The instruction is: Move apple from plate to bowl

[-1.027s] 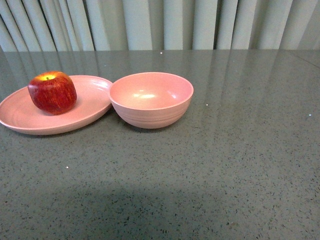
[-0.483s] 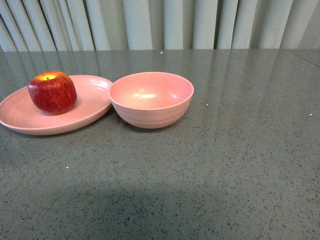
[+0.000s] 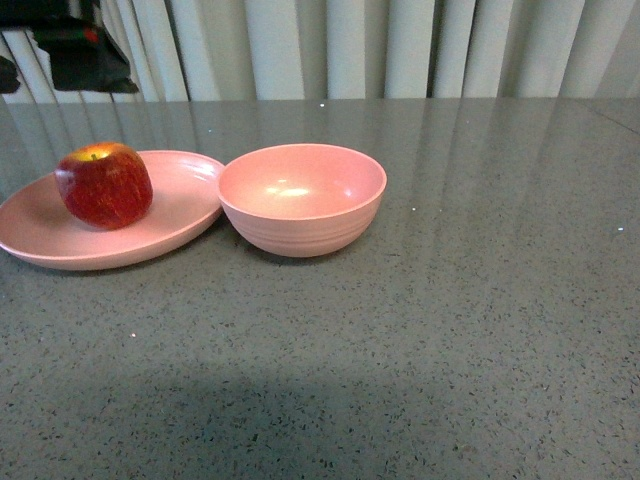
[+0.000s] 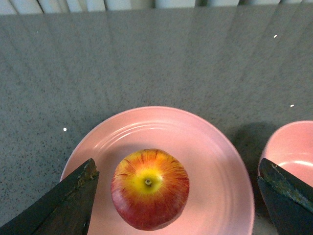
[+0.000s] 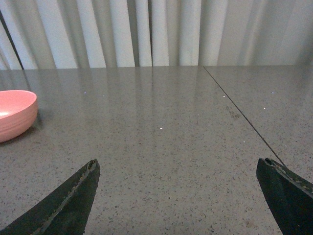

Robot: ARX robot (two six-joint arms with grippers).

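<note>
The dark red apple (image 3: 104, 185) with a yellow patch round its stem sits on the shallow pink plate (image 3: 170, 215) at the left of the table. The deep pink bowl (image 3: 302, 198) stands empty just right of the plate, touching its rim. In the left wrist view my left gripper (image 4: 177, 166) hangs open above the apple (image 4: 149, 188). One finger is on each side and neither touches it. The plate (image 4: 215, 161) and the bowl's edge (image 4: 293, 147) show below. My right gripper (image 5: 177, 164) is open over bare table, with the bowl (image 5: 14, 115) far off to one side.
The left arm's dark body (image 3: 75, 50) shows at the top left of the front view, above the plate. A grey speckled tabletop (image 3: 450, 330) stretches to a pale pleated curtain (image 3: 400, 45). A thin seam (image 5: 244, 117) crosses the table on the right.
The left arm has come into the front view at the top left, above the plate. The apple, plate and bowl have not moved.
</note>
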